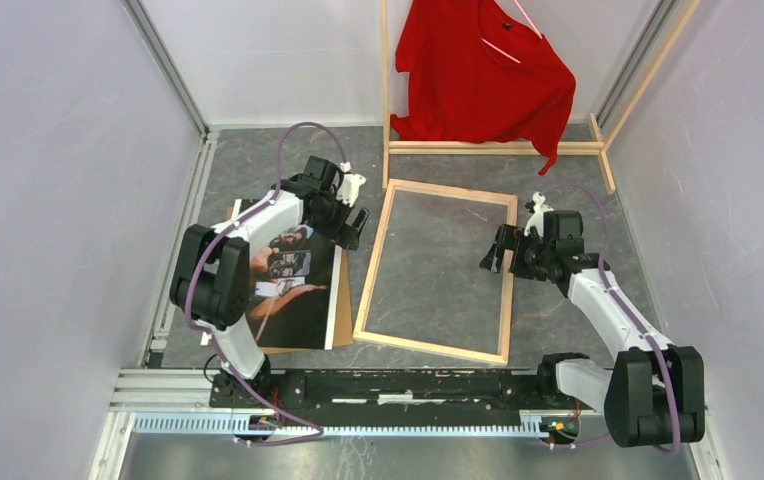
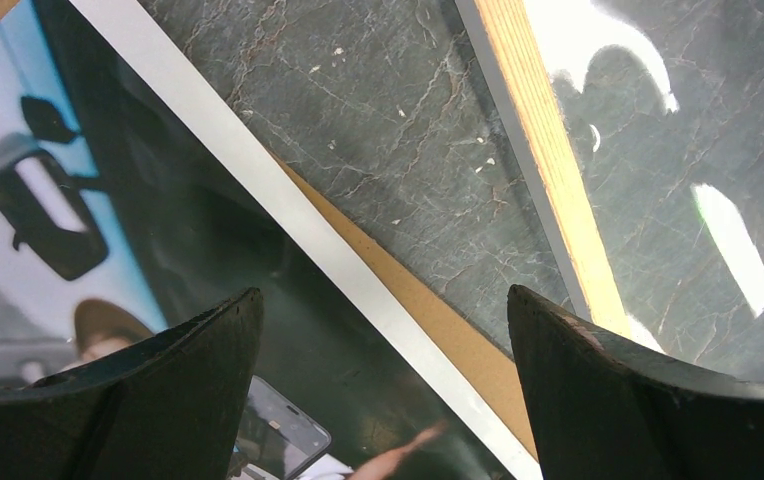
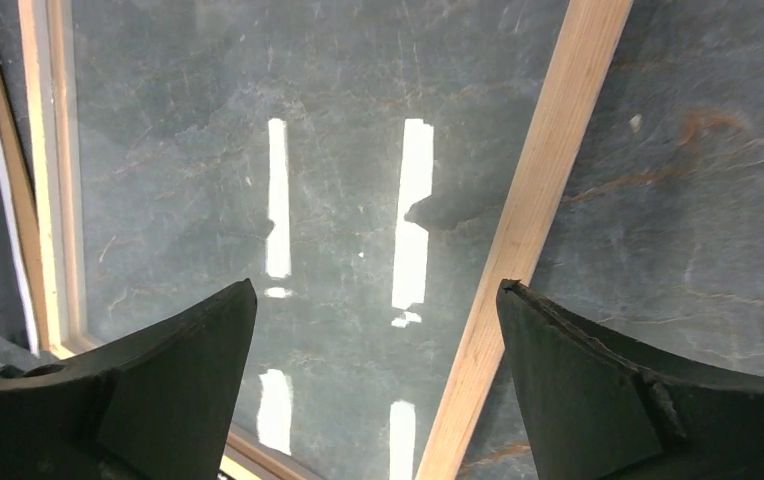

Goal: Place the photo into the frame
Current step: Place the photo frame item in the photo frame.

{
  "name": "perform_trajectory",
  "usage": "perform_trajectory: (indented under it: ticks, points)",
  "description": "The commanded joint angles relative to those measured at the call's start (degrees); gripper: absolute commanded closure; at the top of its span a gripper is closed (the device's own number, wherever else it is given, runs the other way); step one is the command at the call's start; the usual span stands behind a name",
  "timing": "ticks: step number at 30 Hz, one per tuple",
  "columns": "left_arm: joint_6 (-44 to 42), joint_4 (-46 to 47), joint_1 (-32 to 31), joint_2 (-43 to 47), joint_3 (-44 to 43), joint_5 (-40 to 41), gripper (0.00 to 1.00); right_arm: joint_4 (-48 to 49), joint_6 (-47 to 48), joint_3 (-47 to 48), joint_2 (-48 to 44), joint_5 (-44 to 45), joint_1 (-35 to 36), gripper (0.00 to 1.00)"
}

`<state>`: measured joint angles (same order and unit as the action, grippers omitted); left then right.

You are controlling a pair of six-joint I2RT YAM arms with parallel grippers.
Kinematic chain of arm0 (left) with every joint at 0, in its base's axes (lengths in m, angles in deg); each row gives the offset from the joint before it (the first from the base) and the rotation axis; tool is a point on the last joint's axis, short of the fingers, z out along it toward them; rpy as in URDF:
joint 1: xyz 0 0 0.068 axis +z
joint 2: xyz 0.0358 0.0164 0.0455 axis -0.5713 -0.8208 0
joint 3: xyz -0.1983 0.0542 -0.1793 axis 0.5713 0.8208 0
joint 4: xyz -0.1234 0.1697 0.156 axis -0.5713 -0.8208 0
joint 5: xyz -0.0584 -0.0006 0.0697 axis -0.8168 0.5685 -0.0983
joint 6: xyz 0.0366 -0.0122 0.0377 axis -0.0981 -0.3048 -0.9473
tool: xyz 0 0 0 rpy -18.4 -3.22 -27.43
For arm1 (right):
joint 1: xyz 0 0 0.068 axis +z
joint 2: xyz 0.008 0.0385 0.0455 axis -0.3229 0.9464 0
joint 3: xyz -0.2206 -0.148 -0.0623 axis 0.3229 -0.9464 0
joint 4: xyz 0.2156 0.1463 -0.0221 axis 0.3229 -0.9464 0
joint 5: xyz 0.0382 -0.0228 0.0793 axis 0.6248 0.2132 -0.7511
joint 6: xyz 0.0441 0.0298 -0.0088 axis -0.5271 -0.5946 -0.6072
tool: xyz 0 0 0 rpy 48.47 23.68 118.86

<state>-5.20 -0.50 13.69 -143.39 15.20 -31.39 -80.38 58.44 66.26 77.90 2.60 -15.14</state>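
Fingers (image 2: 158,390) spread, left and right | dark veined tabletop (image 1: 248,170) (white-flecked) | pale walls (image 1: 58,150)

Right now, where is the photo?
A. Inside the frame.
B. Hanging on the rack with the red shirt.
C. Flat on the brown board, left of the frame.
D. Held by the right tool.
C: the photo lies picture side up on the brown board, beside the left edge of the frame, which holds only its clear pane; the right tool is open and empty.
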Motion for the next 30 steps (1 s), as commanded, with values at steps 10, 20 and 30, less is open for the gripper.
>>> perform_trajectory:
  ticks: [10,20,30]
  points:
    - [-2.1,1.0,-0.6,0.5,0.0,0.2,0.03,-2.3,2.5,4.8,0.2,5.3,2.3,0.02]
    - [-2.1,1.0,-1.8,-0.4,0.4,-0.2,0.03,1.2,1.0,1.6,2.7,3.6,2.2,0.03]
    - [-2.0,2.4,-3.0,-3.7,0.3,0.9,0.04,2.8,0.6,0.1,3.8,2.3,2.2,0.07]
